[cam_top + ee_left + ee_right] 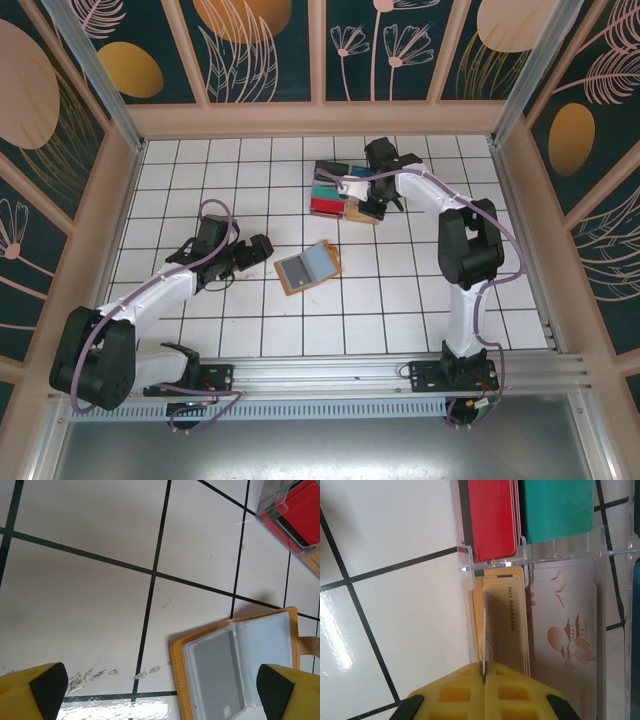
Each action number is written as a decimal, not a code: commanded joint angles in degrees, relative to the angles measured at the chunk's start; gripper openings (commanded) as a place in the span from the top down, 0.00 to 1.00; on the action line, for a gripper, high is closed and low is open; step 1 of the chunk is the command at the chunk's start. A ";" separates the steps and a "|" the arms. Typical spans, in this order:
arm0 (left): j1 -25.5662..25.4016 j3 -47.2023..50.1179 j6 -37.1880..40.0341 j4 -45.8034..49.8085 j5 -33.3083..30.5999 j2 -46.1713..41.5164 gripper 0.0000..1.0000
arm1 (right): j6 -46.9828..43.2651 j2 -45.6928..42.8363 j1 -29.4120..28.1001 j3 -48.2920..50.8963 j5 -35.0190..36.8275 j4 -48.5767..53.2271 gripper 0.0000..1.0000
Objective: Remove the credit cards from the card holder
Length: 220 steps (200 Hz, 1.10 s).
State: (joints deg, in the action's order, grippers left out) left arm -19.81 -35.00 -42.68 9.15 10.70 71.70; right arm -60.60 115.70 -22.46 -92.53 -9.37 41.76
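Lying open: card holder (308, 266), axis L-R

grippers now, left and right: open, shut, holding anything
Left gripper: open, holding nothing.
Right gripper: shut on a thin pale plastic card, seen edge-on.

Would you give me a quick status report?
Left gripper open, beside holder. Right gripper shut on card, over tray. Holder lies open, nothing blocking it.
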 commanded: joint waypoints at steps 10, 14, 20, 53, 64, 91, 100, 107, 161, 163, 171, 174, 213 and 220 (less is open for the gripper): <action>0.37 1.48 -0.52 -1.32 1.17 0.14 0.01 | -2.31 0.73 -0.42 -2.30 1.53 -1.55 1.00; 0.36 1.60 -0.63 -1.32 1.17 0.18 0.01 | -2.48 0.67 -0.42 -2.38 1.42 -1.44 1.00; 0.36 1.64 -0.65 -1.41 1.17 0.19 0.01 | -2.53 0.65 -0.47 -2.52 1.29 -1.20 1.00; 0.36 1.61 -0.68 -2.03 1.51 0.62 0.01 | -3.09 -0.20 -0.56 -3.59 -0.37 -0.63 1.00; 0.36 1.50 -0.65 -2.12 1.65 0.84 0.01 | -3.40 -0.23 -0.54 -3.86 -0.18 -0.54 1.00; 0.38 1.61 -0.49 -2.38 1.88 1.23 0.01 | -4.25 0.74 -0.48 -4.32 0.51 0.42 1.00; 0.37 1.73 -0.51 -2.45 1.87 1.33 0.01 | -4.35 1.00 -0.54 -4.32 0.75 0.58 1.00; 0.38 1.83 -0.48 -2.47 1.92 1.29 0.01 | -4.35 1.22 -0.54 -4.32 0.67 0.76 1.00; 0.32 2.22 -0.43 -2.77 2.11 1.42 0.01 | -4.22 3.25 -0.20 -4.11 -0.92 2.26 1.00; 0.31 2.29 -0.45 -2.76 2.17 1.38 0.01 | -4.12 3.29 -0.08 -4.21 -1.23 2.34 0.99; 0.32 2.39 -0.42 -3.11 2.35 1.34 0.01 | -3.66 3.52 -0.02 -4.57 -2.32 2.61 0.97; 0.38 2.46 -0.43 -3.21 2.43 1.26 0.01 | -3.53 3.61 0.00 -4.78 -2.54 2.69 0.96; 0.37 2.56 -0.34 -3.39 2.75 0.72 0.01 | -2.24 3.81 0.12 -5.11 -1.55 1.08 0.78; 0.37 2.56 -0.43 -3.43 2.75 0.69 0.01 | -2.13 3.68 0.09 -5.25 -1.45 1.04 0.77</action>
State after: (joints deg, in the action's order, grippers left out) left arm -19.81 -32.99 -42.68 6.63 12.69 72.69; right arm -62.61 119.07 -22.55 -95.53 -10.00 42.04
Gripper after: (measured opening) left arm 0.987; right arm 0.209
